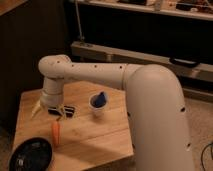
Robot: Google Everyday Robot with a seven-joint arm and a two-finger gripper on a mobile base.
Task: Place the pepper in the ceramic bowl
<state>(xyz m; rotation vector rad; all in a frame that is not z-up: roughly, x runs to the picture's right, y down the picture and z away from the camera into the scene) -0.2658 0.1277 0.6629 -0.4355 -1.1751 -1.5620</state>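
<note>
The pepper (55,131) is a small orange tapered vegetable lying on the wooden table (95,135), near its front left. The ceramic bowl (31,155) is dark and round and sits at the table's front left corner, just left of and in front of the pepper. My gripper (48,112) hangs from the white arm, just above and behind the pepper. Its pale fingers (36,108) are spread apart and hold nothing. A black cylindrical bar (64,111) lies right behind the gripper and is partly hidden by it.
A white cup (98,106) with a blue object in it stands at the table's middle, right of the gripper. My large white arm (150,100) covers the table's right side. A dark shelf unit (140,30) stands behind the table.
</note>
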